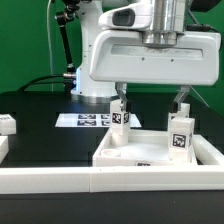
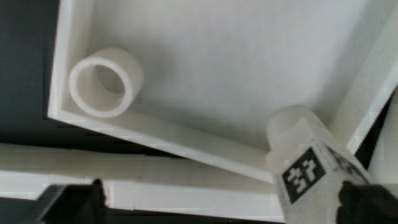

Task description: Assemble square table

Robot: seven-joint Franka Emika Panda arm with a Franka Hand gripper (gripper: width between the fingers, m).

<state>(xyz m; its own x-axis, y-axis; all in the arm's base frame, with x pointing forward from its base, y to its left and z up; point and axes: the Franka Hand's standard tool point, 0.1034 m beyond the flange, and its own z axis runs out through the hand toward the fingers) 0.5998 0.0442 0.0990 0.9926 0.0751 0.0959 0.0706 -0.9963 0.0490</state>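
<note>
The square table top (image 1: 140, 152) lies rim-up at the near edge of the black surface. Three white tagged legs stand upright at it: one (image 1: 122, 117) towards the exterior view's left, two (image 1: 180, 136) towards its right. My gripper (image 1: 150, 103) hangs open just above the top. In the wrist view the top's floor (image 2: 222, 70) fills the picture, and a round hollow white piece (image 2: 103, 82) sits in one corner. A tagged leg (image 2: 306, 158) stands at the rim beside one dark fingertip (image 2: 365, 203). Nothing is gripped in my gripper (image 2: 214, 212).
A loose white tagged leg (image 1: 8, 123) lies at the exterior view's far left. The marker board (image 1: 92, 120) lies flat behind the top. The long white rail (image 1: 90, 182) (image 2: 107, 160) runs along the near edge. The arm's white base (image 1: 95, 60) stands behind.
</note>
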